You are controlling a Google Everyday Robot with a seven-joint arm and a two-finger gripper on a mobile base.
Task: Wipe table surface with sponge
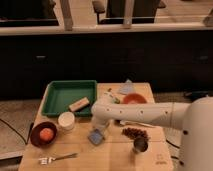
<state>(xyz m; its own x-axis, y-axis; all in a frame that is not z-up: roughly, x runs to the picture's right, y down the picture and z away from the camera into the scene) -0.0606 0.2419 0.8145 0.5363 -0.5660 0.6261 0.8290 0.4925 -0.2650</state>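
Note:
The blue sponge (96,136) lies flat on the light wooden table surface (115,159), left of centre. My gripper (100,128) points down right over the sponge and is shut on its top edge, pressing it onto the wood. My white arm (150,114) reaches in from the right across the middle of the table. A small printed mark (160,161) sits at the table's front right corner.
A green tray (59,95) at the back left holds a tan block (80,104). Around it are a white cup (66,120), a brown bowl with an orange item (42,134) and a fork (57,158). On the right are an orange bowl (134,99), a pale blue cloth (127,88), brown bits (135,132) and a metal cup (140,145).

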